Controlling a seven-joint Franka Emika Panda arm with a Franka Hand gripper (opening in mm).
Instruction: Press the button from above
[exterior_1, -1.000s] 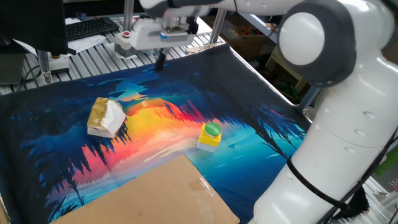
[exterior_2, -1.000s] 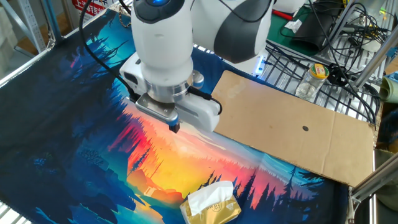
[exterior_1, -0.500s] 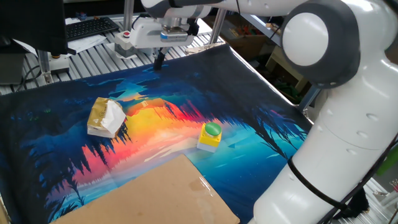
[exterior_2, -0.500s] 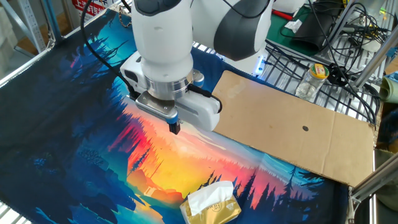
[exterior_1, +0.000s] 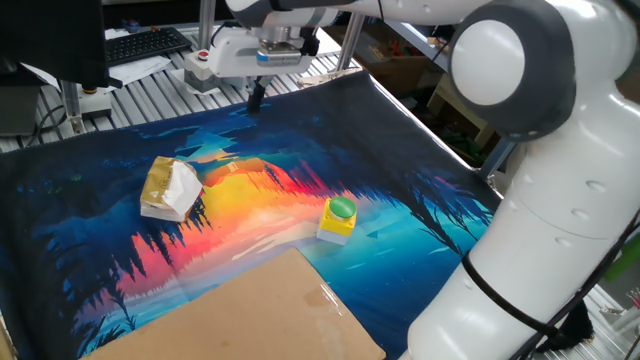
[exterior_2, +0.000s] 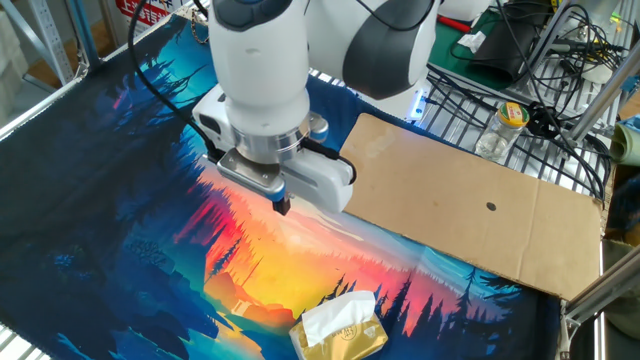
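The button (exterior_1: 339, 220) is a small yellow box with a round green dome cap. It stands on the colourful mat (exterior_1: 120, 250), right of centre, near the cardboard sheet. My gripper (exterior_1: 256, 97) hangs in the air over the far side of the mat, well away from the button and high above the surface. Its two dark fingertips are pressed together with nothing between them. In the other fixed view the gripper (exterior_2: 282, 206) points down over the mat's orange area, and the arm hides the button.
A crumpled yellow and white tissue pack (exterior_1: 170, 189) lies on the mat's left part and also shows in the other fixed view (exterior_2: 340, 327). A brown cardboard sheet (exterior_1: 250, 320) covers the near edge. A grey box with a red button (exterior_1: 203, 62) and a keyboard (exterior_1: 145, 44) sit behind the mat.
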